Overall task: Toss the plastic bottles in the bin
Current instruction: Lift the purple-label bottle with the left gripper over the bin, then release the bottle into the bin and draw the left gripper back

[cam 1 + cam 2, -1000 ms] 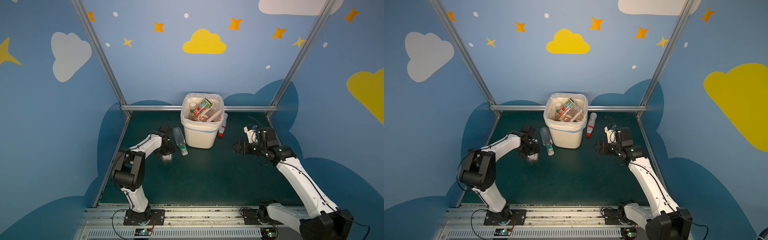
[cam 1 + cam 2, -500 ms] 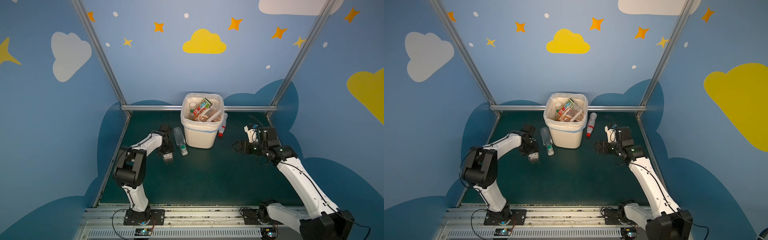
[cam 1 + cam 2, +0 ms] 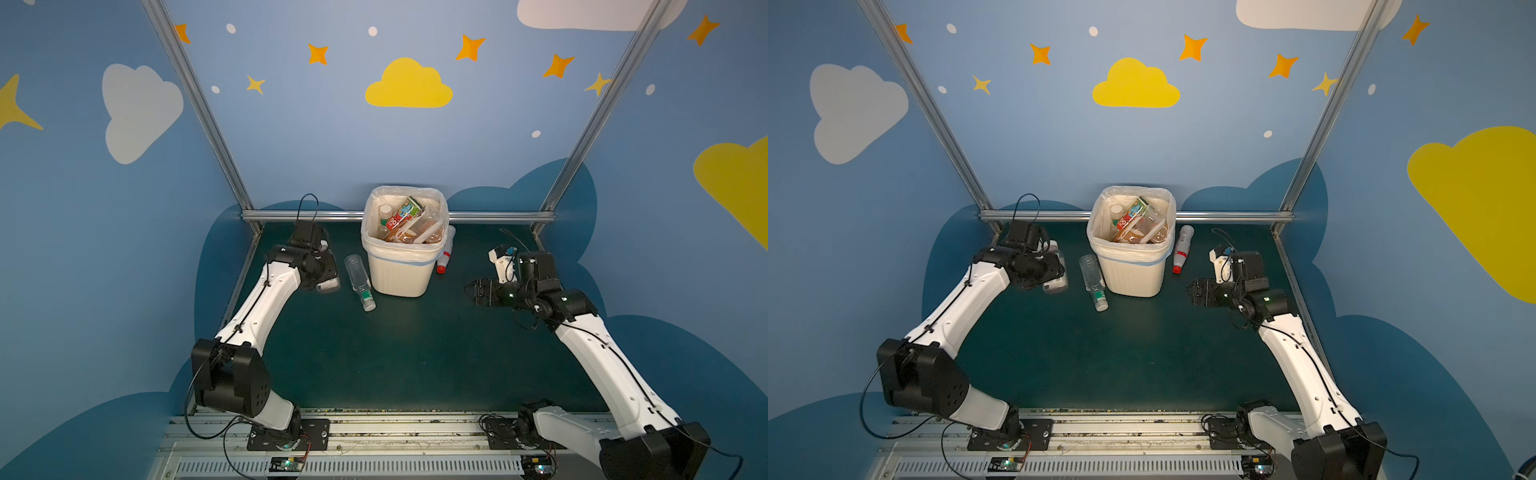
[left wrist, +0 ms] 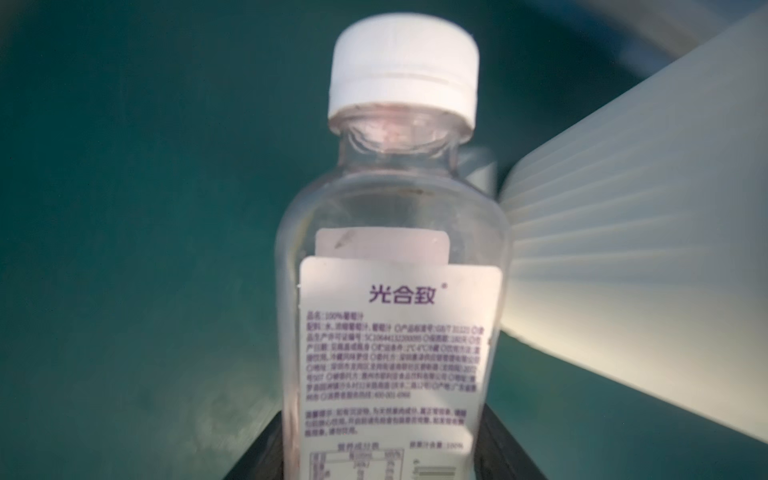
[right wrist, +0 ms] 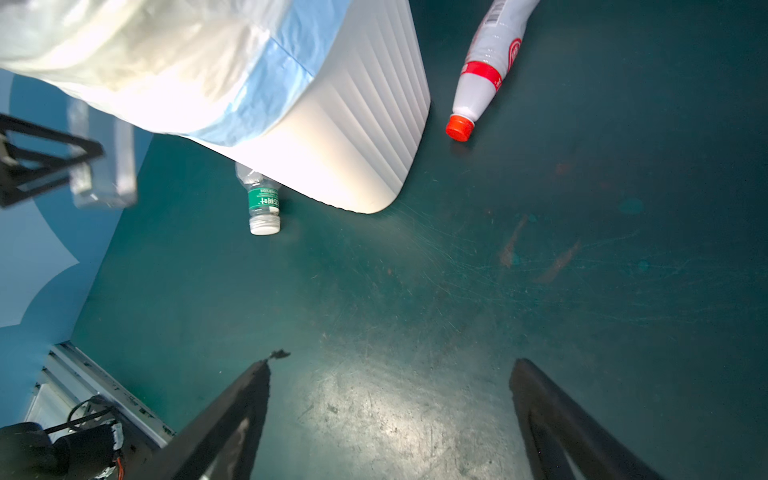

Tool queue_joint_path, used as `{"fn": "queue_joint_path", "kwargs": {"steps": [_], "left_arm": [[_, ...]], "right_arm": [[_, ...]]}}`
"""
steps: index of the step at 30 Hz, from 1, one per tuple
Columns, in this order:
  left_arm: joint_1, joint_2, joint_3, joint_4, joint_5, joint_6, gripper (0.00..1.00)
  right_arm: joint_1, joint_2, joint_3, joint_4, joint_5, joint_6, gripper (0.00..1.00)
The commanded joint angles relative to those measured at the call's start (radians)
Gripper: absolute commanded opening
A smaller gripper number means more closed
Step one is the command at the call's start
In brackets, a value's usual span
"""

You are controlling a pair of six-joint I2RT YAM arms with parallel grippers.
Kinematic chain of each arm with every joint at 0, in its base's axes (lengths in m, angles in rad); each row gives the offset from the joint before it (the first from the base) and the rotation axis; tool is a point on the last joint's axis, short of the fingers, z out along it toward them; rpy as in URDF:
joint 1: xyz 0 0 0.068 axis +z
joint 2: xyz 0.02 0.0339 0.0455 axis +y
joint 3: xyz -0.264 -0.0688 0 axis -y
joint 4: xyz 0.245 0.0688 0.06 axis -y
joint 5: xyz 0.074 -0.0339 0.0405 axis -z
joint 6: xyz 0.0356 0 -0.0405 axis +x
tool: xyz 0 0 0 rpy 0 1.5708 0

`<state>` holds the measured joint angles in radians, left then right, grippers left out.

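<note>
My left gripper [image 3: 325,272] [image 4: 388,451] is shut on a clear plastic bottle [image 4: 392,291] with a white label and white cap, held off the floor left of the bin; both top views show it [image 3: 329,285] [image 3: 1057,283]. The cream bin [image 3: 401,276] [image 3: 1133,278] stands at the back centre with a bag liner, and several bottles [image 3: 405,222] fill it to the rim. A green-labelled bottle [image 3: 360,281] [image 5: 264,203] lies against the bin's left side. A white bottle with a red cap [image 3: 445,253] [image 5: 484,75] lies on its right. My right gripper [image 3: 470,291] [image 5: 392,368] hangs open and empty over bare floor.
The dark green floor [image 3: 395,353] is walled in blue on three sides, with aluminium posts at the back corners and a rail [image 3: 345,215] behind the bin. The arm bases sit on a metal track [image 3: 395,428] along the front edge.
My left gripper's jaws have closed on the white-capped bottle and raised it off the floor, drawing it slightly back. The right arm has stayed still.
</note>
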<state>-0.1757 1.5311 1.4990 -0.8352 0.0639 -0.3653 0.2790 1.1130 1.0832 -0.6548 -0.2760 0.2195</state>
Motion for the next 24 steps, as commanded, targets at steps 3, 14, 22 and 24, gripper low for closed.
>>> {"fn": "queue_joint_path", "kwargs": {"steps": [3, 14, 22, 24], "left_arm": [[-0.107, 0.089, 0.381, -0.112, 0.039, 0.108, 0.63], [-0.208, 0.621, 1.481, -0.516, -0.051, 0.182, 1.0], [-0.259, 0.214, 0.866, -0.321, -0.098, 0.192, 1.0], [-0.257, 0.053, 0.591, -0.154, -0.102, 0.18, 1.0]], "right_arm": [[0.023, -0.012, 0.041, 0.005, -0.022, 0.021, 0.91], [0.052, -0.02, 0.048, -0.028, 0.017, 0.005, 0.91], [0.048, -0.028, 0.027, -0.008, 0.038, 0.004, 0.91], [0.046, -0.02, 0.027, -0.007, 0.039, 0.008, 0.91]]}}
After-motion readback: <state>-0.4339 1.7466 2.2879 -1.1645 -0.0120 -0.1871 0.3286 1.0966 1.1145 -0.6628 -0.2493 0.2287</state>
